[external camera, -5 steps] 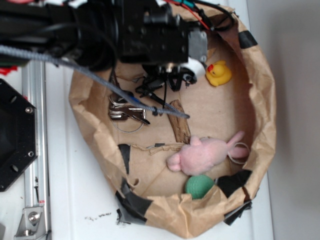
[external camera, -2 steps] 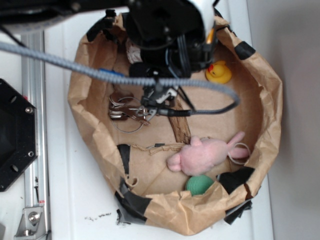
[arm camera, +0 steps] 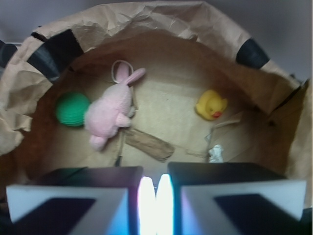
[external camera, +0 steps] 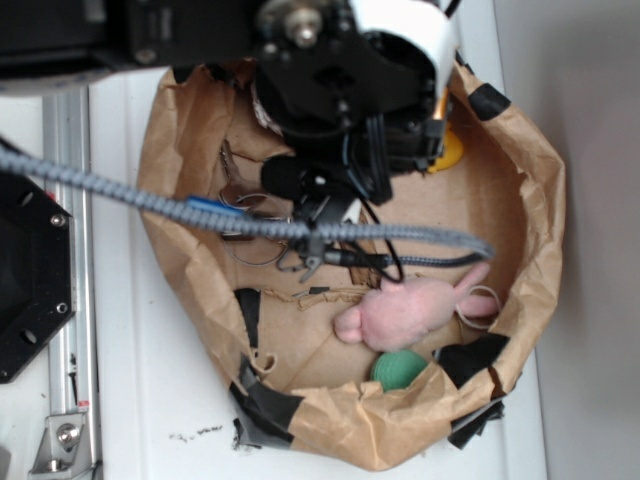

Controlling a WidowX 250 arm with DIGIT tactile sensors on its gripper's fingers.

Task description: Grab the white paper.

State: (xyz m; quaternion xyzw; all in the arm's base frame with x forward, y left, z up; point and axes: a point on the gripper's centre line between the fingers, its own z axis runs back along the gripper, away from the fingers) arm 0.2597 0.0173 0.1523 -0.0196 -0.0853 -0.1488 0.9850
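The white paper (arm camera: 215,152) is a small wrinkled wad on the floor of the brown paper bag (arm camera: 146,19), just below and near the yellow duck (arm camera: 211,105). It lies beyond my gripper (arm camera: 156,205) and to its right, clear of it. The two black fingers stand together at the bottom of the wrist view, with bright white pads meeting and nothing between them. In the exterior view the black arm (external camera: 340,90) covers the paper and the fingertips.
A pink plush bunny (external camera: 410,310), a green ball (external camera: 400,368), a brown stick (arm camera: 146,143) and metal clips (external camera: 240,195) lie in the bag (external camera: 520,200). The duck (external camera: 452,150) peeks out beside the arm. A black plate (external camera: 25,280) sits at the left.
The arm has risen and shifted a little over the bag and now covers the paper and most of the duck in the exterior view.
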